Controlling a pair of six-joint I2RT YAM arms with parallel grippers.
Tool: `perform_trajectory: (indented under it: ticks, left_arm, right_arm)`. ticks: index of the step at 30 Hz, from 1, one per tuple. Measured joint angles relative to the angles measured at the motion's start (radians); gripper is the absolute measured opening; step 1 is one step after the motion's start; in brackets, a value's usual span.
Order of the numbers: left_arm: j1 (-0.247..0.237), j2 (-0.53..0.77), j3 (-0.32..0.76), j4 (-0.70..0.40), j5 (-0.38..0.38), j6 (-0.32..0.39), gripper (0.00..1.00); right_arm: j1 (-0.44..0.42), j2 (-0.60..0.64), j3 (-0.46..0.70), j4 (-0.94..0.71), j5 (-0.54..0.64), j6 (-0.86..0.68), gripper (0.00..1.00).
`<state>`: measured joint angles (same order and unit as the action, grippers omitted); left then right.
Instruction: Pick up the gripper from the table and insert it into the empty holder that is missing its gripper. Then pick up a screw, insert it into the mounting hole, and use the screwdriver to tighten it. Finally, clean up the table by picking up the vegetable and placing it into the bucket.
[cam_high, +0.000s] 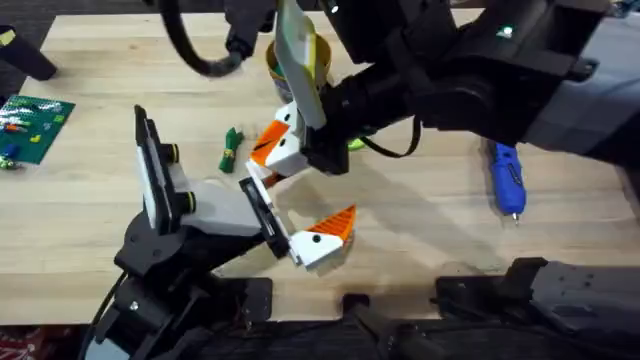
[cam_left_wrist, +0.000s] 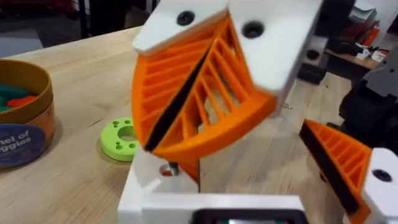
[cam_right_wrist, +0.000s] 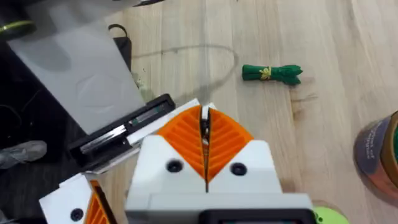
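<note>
Over the wooden table (cam_high: 420, 220), the right tool (cam_right_wrist: 204, 134) hangs, pads pressed together on nothing visible, with the holder (cam_right_wrist: 124, 124) slantwise just beside it.

The right gripper (cam_left_wrist: 205, 121) sits high above the light wooden table (cam_left_wrist: 81, 74), its white fingers (cam_left_wrist: 280, 37) pressed together so the orange ribbed pads (cam_left_wrist: 186, 106) meet along a dark seam. Just beside the pads, lower on the table, lies a lime-green flat ring (cam_left_wrist: 121, 138). Past the ring stands the bucket (cam_left_wrist: 25, 109), orange-yellow at the rim, blue label below. On the gripper's other side a second white-and-orange finger (cam_left_wrist: 348, 168) shows, with a black screw dot.
</note>
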<state>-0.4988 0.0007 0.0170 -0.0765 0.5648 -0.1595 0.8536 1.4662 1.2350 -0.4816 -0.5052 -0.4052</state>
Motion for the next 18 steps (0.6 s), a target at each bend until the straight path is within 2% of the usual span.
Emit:
perform_trajectory:
  ticks: [18]
  left_arm:
    - [0.0, 0.0, 0.0, 0.001, 0.0, -0.002, 0.985]
  right_arm:
    - [0.0, 0.006, 0.0, -0.001, 0.038, -0.012, 0.01]
